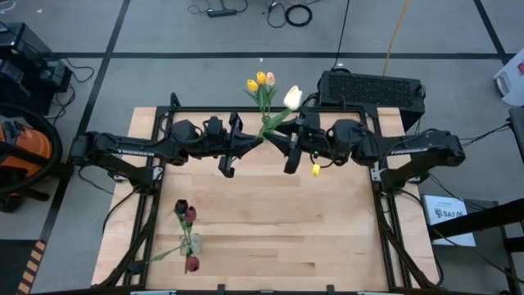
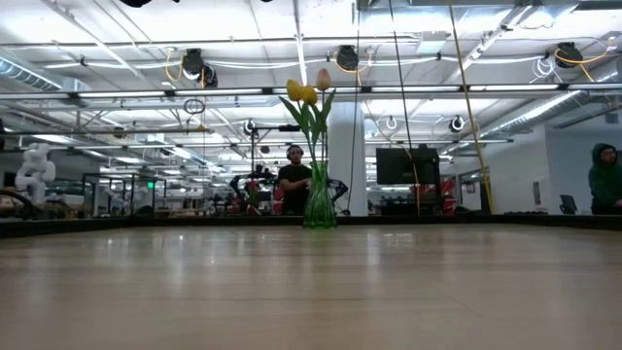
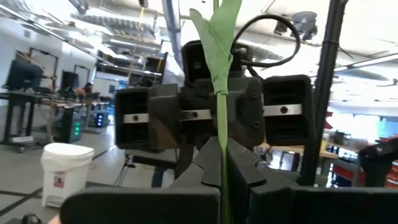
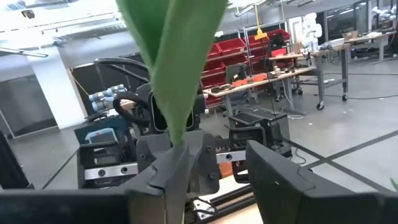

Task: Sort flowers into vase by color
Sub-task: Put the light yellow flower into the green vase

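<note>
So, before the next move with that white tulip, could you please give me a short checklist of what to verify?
1. Left gripper grips the white tulip: ok, its fingers are shut on the stem.
2. Right gripper lets the flower go free: ok, its fingers stand apart, though a leaf lies against one.
3. Green vase upright at the table's far edge: ok.
4. That vase holds light colours: ok, yellow tulips and a peach tulip.
5. Clear path to that vase: ok, both grippers are high above the table and nothing stands close beside it.
</note>
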You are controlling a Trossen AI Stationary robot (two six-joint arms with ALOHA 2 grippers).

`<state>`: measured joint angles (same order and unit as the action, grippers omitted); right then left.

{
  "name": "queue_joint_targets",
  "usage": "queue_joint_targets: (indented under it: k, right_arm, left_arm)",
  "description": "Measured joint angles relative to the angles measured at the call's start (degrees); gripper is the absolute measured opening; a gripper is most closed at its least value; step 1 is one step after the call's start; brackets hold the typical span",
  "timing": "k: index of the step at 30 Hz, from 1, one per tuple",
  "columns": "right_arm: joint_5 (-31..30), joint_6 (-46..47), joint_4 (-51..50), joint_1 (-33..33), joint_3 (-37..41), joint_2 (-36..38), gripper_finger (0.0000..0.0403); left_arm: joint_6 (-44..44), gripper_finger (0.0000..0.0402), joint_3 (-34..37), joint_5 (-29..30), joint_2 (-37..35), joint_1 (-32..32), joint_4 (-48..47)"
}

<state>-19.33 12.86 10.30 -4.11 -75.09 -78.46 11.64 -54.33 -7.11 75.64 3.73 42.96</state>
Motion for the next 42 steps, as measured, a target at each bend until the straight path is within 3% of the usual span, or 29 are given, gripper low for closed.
queue_joint_targets:
  k: [29, 33, 40, 42]
  right_arm:
    - [4.7, -3.5, 3.4, 0.2, -0.2, -1.0, 0.0154]
    - [4.6, -3.9, 3.3, 0.3, -0.2, -1.0, 0.0125]
    - [4.5, -7.8, 3.3, 0.4, -0.2, -1.0, 0.0018]
    - [4.6, -8.1, 3.3, 0.4, -0.2, -1.0, 0.001]
  left_arm:
    - [0.0, 0.0012, 0.0, -1.7, 0.0, 0.0, -2.9]
    - [0.0, 0.0013, 0.0, -1.7, 0.0, 0.0, -3.1]
    - [0.0, 0.0013, 0.0, -1.4, 0.0, 0.1, -3.1]
    - [0.0, 0.0013, 0.0, -1.4, 0.0, 0.1, -3.2]
